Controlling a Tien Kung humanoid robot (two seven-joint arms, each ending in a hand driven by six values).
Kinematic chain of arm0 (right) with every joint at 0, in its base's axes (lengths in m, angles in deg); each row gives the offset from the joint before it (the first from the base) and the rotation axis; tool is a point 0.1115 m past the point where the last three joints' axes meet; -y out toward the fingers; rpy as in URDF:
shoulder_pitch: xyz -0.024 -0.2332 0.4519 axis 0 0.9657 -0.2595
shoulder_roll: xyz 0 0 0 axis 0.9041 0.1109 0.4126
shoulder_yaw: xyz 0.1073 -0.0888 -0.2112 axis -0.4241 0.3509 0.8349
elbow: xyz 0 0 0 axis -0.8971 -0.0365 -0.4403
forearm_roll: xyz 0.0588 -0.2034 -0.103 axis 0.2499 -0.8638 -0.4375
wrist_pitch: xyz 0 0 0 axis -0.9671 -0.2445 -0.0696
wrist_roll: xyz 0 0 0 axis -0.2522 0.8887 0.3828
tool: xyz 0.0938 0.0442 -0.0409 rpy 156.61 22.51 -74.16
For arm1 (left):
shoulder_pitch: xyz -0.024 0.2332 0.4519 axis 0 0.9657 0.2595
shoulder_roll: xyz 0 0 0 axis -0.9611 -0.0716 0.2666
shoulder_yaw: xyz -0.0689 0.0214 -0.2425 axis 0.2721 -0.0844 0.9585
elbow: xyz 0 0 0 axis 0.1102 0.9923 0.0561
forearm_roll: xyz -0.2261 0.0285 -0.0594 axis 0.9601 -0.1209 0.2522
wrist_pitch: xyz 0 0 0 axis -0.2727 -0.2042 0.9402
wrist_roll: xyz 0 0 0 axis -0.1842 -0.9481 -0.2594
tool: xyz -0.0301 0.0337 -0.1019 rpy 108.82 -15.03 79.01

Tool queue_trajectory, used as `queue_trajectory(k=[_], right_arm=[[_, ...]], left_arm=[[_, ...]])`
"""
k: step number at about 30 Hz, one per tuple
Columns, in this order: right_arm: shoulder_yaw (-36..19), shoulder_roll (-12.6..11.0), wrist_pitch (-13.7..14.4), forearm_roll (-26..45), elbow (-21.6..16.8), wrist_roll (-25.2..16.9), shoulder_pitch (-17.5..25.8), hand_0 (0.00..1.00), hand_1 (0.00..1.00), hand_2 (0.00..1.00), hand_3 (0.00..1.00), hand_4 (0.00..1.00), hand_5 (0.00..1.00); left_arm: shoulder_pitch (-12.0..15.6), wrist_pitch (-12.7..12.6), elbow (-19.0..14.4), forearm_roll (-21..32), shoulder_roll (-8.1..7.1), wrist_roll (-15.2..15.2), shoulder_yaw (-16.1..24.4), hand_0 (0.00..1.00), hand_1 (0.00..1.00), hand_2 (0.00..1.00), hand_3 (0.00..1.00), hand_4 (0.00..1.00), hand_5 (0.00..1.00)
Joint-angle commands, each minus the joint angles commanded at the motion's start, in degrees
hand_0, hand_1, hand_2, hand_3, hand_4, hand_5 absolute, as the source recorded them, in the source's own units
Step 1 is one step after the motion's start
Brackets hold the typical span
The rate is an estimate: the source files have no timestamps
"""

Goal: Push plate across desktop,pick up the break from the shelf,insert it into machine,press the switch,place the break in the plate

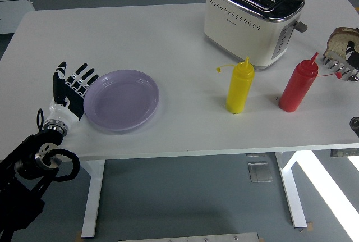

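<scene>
— Two squeeze bottles, what is seen beside them?
— A glossy cream toaster [252, 17] on the white surface [168, 45].
— The plate [121, 99]?
— Round, lilac, smooth; touched at its left rim by the left hand [70, 88], fingers spread flat.
— The bread [342, 39]?
— Seen at the right edge; the right hand holds it.

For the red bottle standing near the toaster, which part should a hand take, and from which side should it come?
Probably the wide lower body of the red bottle, not the thin nozzle. It stands upright and the body is round, so fingers could wrap it. Come from the right or the near side: the toaster stands behind it and the yellow bottle to its left, while the table is bare on the near side.
</scene>
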State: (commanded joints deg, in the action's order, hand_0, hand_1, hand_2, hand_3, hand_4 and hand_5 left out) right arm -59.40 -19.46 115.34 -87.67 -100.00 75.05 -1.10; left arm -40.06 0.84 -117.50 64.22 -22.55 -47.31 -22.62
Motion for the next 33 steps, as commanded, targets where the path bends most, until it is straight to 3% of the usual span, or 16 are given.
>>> queue_trajectory(k=[12,21,22,33], right_arm=[[-1.8,-0.8,0.5,2.3,-8.1,4.0,0.7,0.604,0.57,0.511,0.446,0.429,0.002],[-4.5,-2.7,-1.8,4.3,-17.8,10.5,0.9,0.588,0.556,0.508,0.429,0.394,0.002],[-4.6,-2.9,-2.1,4.8,-19.1,11.3,0.9,0.563,0.545,0.504,0.393,0.307,0.002],[-4.1,-5.8,-3.2,14.8,-32.3,16.5,-2.5,0.56,0.544,0.505,0.391,0.295,0.002]], left_arm=[[-0.6,-0.1,0.0,-0.2,0.06,-0.8,-0.6,0.824,0.775,0.719,0.739,0.659,0.998],[-0.9,0.1,-0.2,0.0,0.27,-1.2,-1.1,0.824,0.775,0.719,0.74,0.656,0.998],[-0.9,0.1,-0.3,0.0,0.29,-1.2,-1.2,0.823,0.774,0.719,0.741,0.655,0.998],[-1.6,0.4,-0.5,0.0,0.4,-2.0,-2.3,0.822,0.771,0.72,0.741,0.653,0.998]])
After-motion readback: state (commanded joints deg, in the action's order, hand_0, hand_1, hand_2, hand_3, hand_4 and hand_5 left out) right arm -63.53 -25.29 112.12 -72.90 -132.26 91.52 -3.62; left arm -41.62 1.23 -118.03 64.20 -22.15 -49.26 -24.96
